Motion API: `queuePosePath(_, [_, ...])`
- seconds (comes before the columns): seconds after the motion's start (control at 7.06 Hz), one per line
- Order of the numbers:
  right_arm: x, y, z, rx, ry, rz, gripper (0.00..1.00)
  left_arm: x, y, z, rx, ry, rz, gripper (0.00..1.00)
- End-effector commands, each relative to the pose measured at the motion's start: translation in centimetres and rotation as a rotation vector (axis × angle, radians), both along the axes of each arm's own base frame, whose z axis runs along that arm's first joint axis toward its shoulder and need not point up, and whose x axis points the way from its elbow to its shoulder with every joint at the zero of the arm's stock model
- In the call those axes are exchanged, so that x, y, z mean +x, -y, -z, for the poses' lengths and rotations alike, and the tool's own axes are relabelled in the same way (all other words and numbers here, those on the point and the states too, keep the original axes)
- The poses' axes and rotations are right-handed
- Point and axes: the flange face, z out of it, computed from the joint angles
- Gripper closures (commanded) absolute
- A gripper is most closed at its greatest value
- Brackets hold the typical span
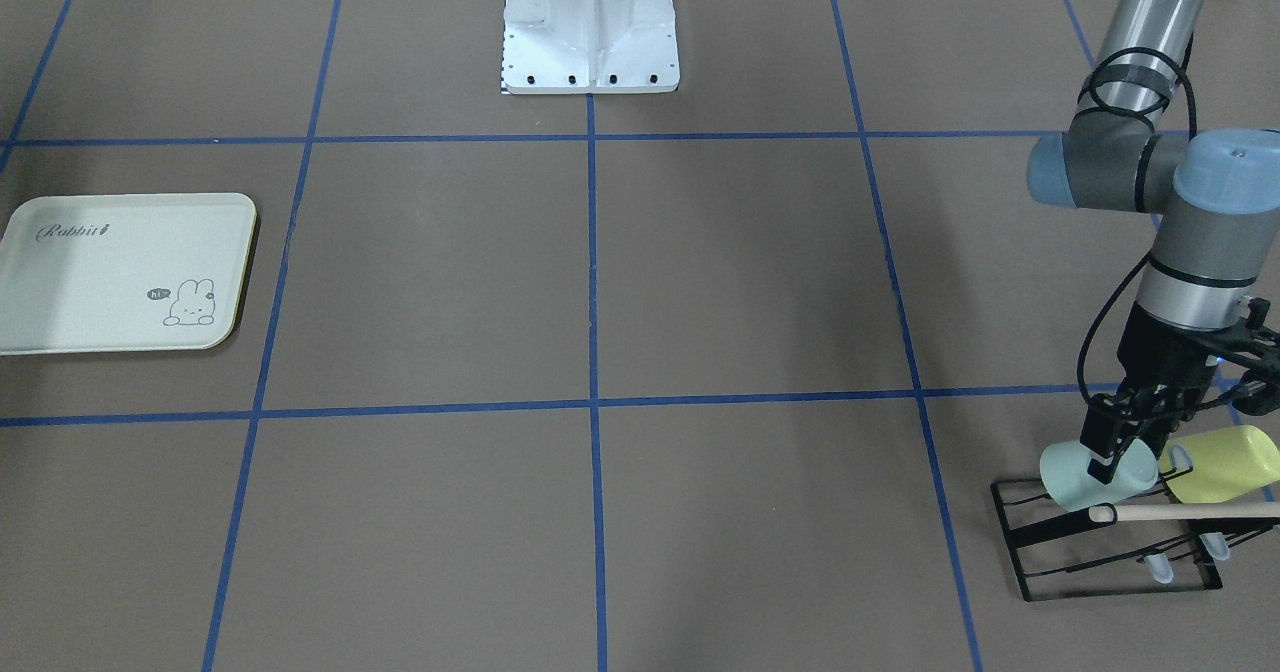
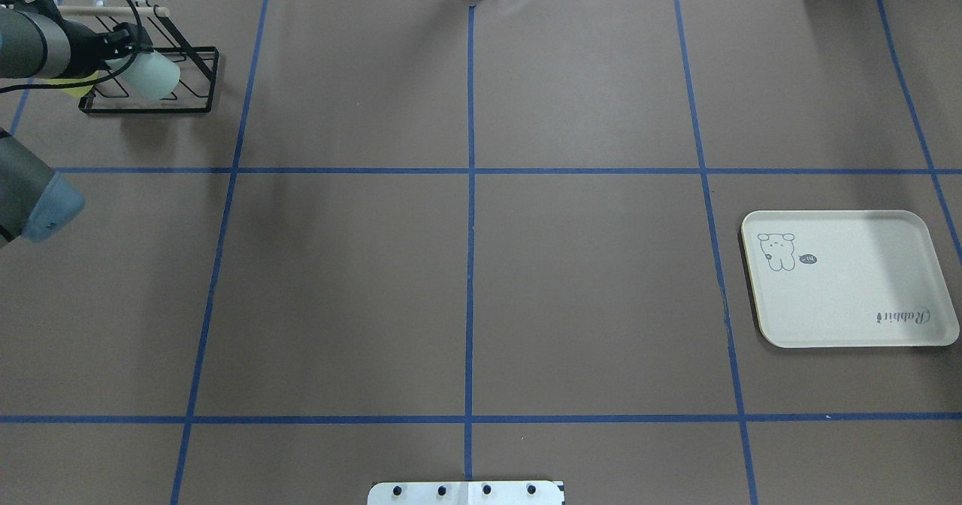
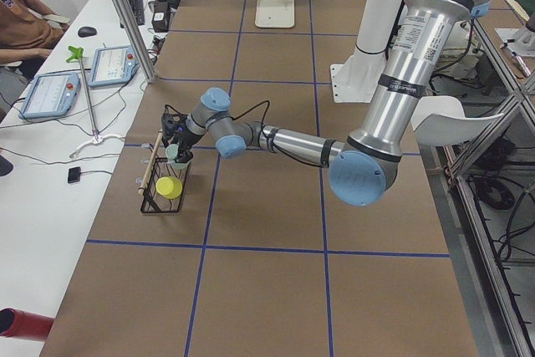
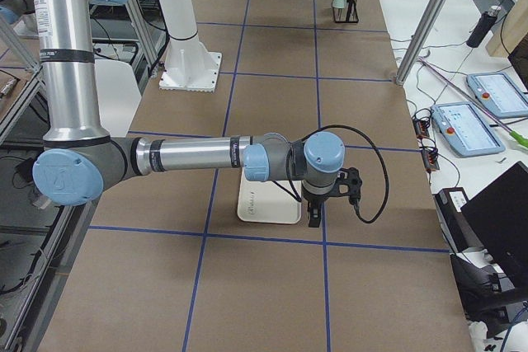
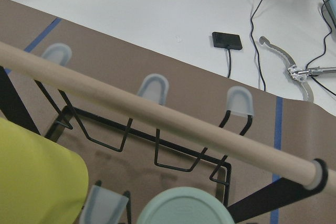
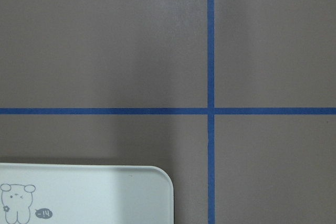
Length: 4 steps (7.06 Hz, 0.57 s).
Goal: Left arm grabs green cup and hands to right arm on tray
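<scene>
The pale mint green cup (image 1: 1075, 482) lies tilted on a black wire rack (image 1: 1040, 552) at the table's far left corner, also in the overhead view (image 2: 154, 77). My left gripper (image 1: 1125, 462) reaches down over it and is closing on its wall, one finger (image 1: 1103, 452) lying on the near side. The cup's base (image 5: 184, 211) fills the bottom of the left wrist view. The cream tray (image 2: 849, 294) lies flat and bare on the right. My right gripper (image 4: 318, 208) hovers beside the tray's corner (image 6: 105, 192); whether it is open or shut I cannot tell.
A yellow-green cup (image 1: 1225, 462) sits on the same rack beside the green one. A wooden dowel (image 1: 1190, 514) runs along the rack's top. The white robot base (image 1: 590, 27) stands at mid table. A person sits at a side bench (image 3: 25, 14) with teach pendants (image 3: 109, 64).
</scene>
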Motion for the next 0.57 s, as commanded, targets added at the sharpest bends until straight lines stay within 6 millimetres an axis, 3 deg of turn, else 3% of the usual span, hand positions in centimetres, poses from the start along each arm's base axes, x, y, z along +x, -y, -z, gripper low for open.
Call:
queuePosePath(0.0, [0.0,0.0,0.0,0.0,-0.001,0.0,0.0,-0.3,-0.1,1.2,0.015,-0.013,-0.005,0.63])
queuePosePath(0.14, [0.0,0.1,0.1,0.002,-0.001,0.001,0.0,-0.5,-0.3,1.9,0.022,-0.016,-0.006,0.79])
queuePosePath(0.42, [0.0,0.0,0.1,0.001,0.001,0.0,0.0,-1.8,-0.3,2.7,0.034,-0.024,-0.004,0.89])
